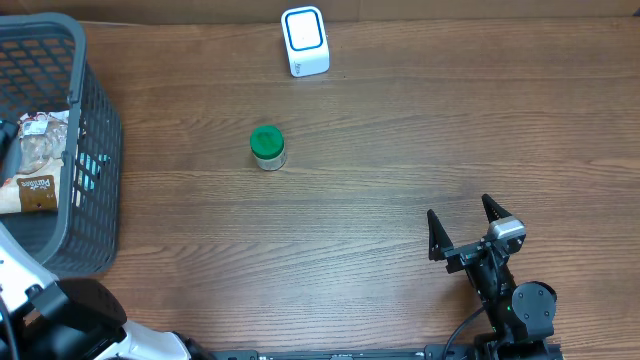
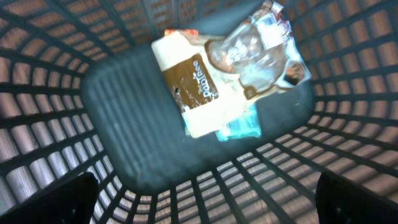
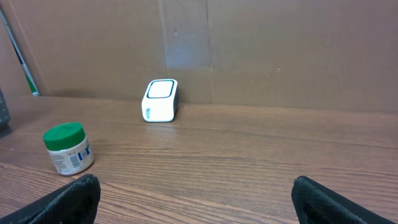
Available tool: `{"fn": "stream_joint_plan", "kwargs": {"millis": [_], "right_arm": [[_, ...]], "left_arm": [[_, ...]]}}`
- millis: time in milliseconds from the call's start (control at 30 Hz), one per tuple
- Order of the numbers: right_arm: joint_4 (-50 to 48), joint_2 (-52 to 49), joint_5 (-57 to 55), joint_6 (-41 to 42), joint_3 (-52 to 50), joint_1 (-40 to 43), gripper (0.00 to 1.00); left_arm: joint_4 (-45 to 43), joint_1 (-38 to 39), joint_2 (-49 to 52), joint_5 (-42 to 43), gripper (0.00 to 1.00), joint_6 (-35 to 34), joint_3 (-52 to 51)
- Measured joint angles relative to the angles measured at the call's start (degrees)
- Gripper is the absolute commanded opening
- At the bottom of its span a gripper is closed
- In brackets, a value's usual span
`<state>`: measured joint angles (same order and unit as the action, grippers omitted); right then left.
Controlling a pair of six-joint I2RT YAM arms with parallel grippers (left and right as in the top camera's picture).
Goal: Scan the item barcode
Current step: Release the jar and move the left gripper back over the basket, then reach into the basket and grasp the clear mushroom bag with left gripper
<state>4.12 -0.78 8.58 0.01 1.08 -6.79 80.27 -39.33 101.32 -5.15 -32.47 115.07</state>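
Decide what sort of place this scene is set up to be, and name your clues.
Probably a mock shop checkout on a wooden table: a white barcode scanner, a grey basket of packaged snacks, and a green-lidded jar.

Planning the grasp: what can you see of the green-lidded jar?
The jar is small and round: a green lid closed on a pale body wrapped in a white label with blue print, too small to read. It stands upright on the wooden table, well apart from the scanner. Only the table touches it; no barcode can be made out.
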Motion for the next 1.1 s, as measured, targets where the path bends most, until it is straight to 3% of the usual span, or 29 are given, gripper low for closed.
{"fn": "stream_joint_plan", "kwargs": {"millis": [567,1100], "right_arm": [[0.0,0.0,0.0,0.0,0.0,0.0,1.0],[0.0,0.0,0.0,0.0,0.0,0.0,1.0]], "left_arm": [[-30.7,0.0,0.2,0.7,0.88,4.4,-31.0],[-34.9,2.3,10.4,0.0,0.79,7.0,-32.2]]}}
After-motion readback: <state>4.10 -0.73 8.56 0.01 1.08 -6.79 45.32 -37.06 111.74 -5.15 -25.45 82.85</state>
